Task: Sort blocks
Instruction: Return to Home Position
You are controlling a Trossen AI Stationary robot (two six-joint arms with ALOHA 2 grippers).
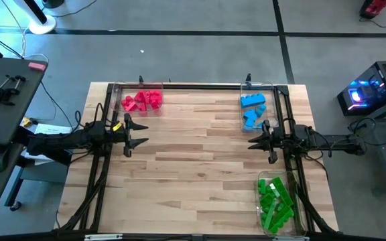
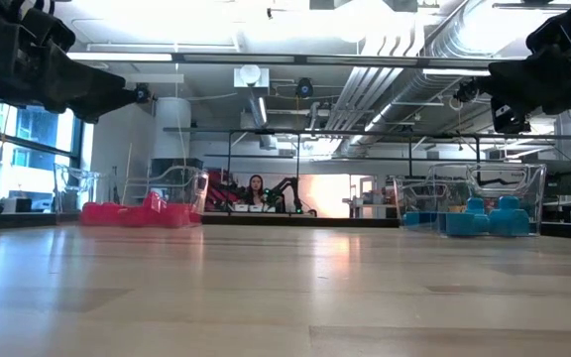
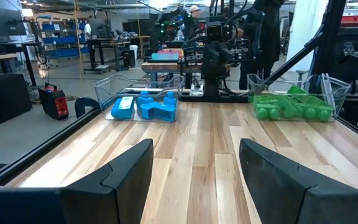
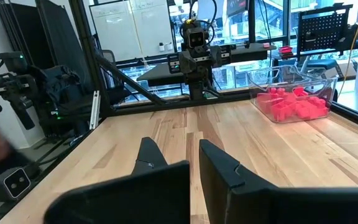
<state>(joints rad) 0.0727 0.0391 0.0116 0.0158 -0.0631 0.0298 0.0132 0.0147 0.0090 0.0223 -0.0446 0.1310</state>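
Left fingers gape wide, right fingers narrowly parted, both empty above table.

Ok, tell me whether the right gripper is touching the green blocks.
Apart. The high view shows a stretch of bare table between the right gripper and the green blocks.

On the wooden table, red blocks filled a clear tray at its top-left corner. Blue blocks sat near its top-right corner and green blocks at its bottom-right. The left gripper and the right gripper hung empty over the table's middle, facing each other, well apart.
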